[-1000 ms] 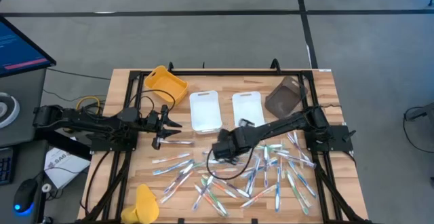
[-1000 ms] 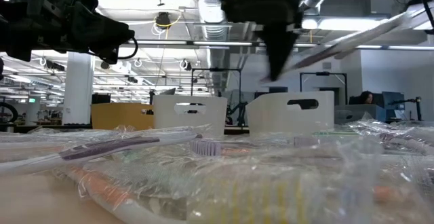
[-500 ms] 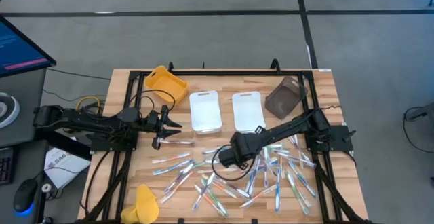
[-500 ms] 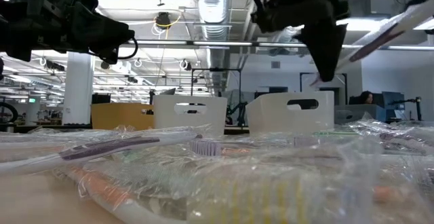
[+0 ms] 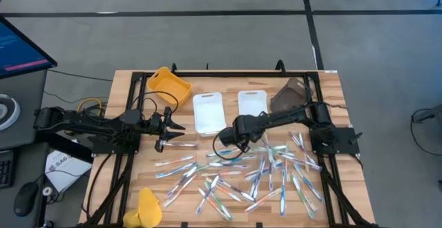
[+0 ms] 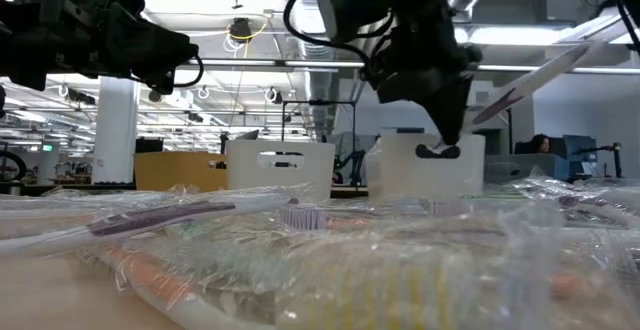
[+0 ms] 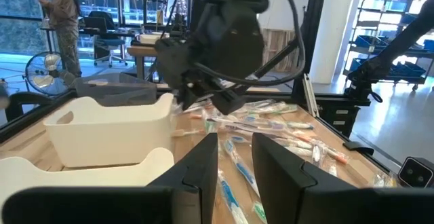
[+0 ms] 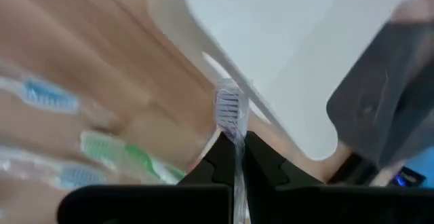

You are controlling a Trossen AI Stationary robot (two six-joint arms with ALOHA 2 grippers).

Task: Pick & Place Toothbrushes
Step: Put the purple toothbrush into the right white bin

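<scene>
We see the right gripper point(image 8: 235, 157) pinching a toothbrush point(image 8: 230, 115) near its bristles beside the white tray point(image 5: 252, 105) — light, probably slippery in wrapping — best held mid-handle.

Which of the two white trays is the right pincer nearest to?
The right white tray: the right pincer, holding a toothbrush, is at its near corner. The left white tray lies farther left.
</scene>
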